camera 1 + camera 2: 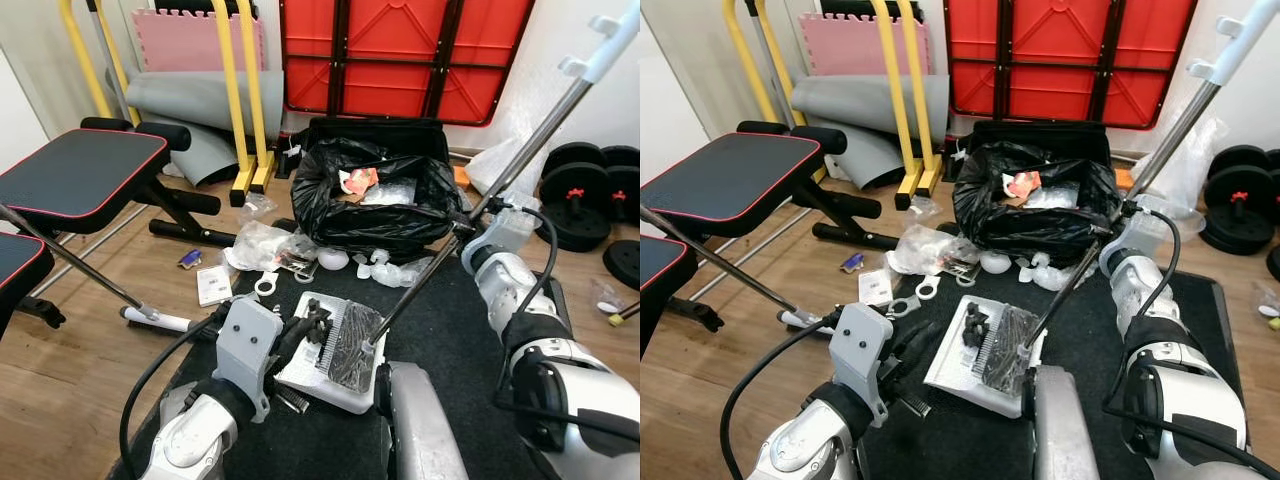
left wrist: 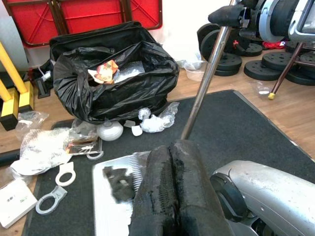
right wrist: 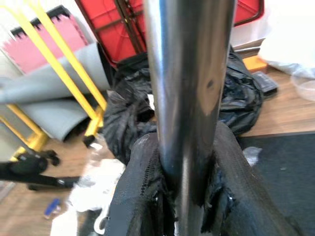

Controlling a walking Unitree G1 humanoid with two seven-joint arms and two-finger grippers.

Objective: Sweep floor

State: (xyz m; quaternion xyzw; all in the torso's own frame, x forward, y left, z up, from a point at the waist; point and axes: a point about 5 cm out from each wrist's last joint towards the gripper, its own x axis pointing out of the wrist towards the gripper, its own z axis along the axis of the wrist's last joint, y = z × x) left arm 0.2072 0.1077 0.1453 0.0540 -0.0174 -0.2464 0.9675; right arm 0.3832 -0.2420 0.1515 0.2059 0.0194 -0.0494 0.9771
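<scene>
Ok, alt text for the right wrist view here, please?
The right gripper is clamped on a shiny metal dustpan pole that runs up the frame. Behind it a black bin bag sits on a wooden floor, beside yellow bars.

Both eye views look forward and down from the head, with the black rubbish bag (image 1: 375, 195) at mid-distance ahead. The left wrist view faces that same bag (image 2: 115, 78) from low over the dark mat (image 2: 236, 132), much nearer. The right wrist view looks along a metal pole (image 3: 184, 98), very close, with the bag behind it.
</scene>
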